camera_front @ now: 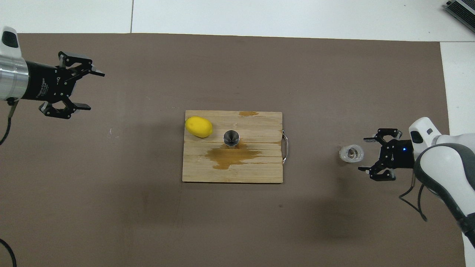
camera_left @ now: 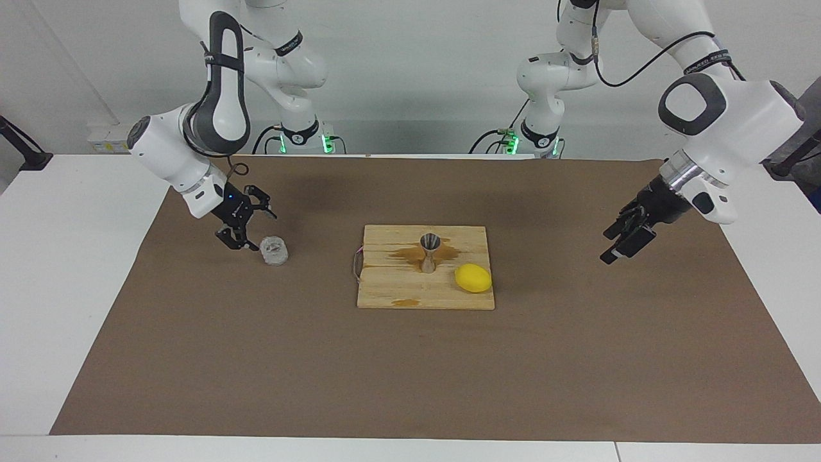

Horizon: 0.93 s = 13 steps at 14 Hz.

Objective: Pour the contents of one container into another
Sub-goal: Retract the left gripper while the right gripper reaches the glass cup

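The small bumpy clear glass cup [camera_left: 274, 250] [camera_front: 351, 153] stands upright on the brown mat, toward the right arm's end of the table. My right gripper [camera_left: 258, 232] [camera_front: 363, 154] is low beside it, open. Its fingertips point at the cup and stop just short of its wall. The steel hourglass jigger [camera_left: 428, 252] [camera_front: 231, 138] stands upright on the wooden board [camera_left: 397, 292] [camera_front: 259, 172] in the middle of the table. My left gripper [camera_left: 610, 248] [camera_front: 95, 91] hangs open and holds nothing, over the mat at the left arm's end, well away from the board.
A yellow lemon [camera_left: 473, 278] [camera_front: 199, 126] lies on the board beside the jigger, on the left arm's side. A wet brown stain [camera_front: 230, 155] spreads over the board next to the jigger. The board has a metal handle [camera_front: 285, 148] on its edge toward the cup.
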{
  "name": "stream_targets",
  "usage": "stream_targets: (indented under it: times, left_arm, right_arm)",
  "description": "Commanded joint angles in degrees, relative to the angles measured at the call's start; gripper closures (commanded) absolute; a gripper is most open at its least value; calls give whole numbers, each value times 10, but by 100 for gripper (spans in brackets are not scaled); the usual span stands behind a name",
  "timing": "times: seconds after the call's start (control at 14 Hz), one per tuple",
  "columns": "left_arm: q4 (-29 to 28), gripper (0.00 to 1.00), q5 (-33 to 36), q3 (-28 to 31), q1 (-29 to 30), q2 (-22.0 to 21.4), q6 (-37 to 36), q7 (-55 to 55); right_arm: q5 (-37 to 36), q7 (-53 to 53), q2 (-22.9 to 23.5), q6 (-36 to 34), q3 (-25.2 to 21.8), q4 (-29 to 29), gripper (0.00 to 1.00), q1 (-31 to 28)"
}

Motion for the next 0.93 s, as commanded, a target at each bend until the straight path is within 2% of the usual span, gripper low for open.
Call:
stream_targets:
  times: [0.0, 0.43, 0.64, 0.86]
  left_arm:
    - [34, 0, 51, -3, 5, 14, -19, 72]
    - [47, 0, 87, -2, 20, 10, -20, 355]
    - [80, 0, 148, -5, 15, 9, -21, 380]
    - [83, 0, 186, -10, 11, 5, -45, 425]
  right_arm:
    - [35, -70, 17, 25, 5, -6, 0, -17]
    - [43, -93, 31, 43, 6, -27, 0, -17]
    - [98, -142, 45, 59, 6, -35, 0, -16]
    - [108, -153, 51, 63, 6, -36, 0, -12]
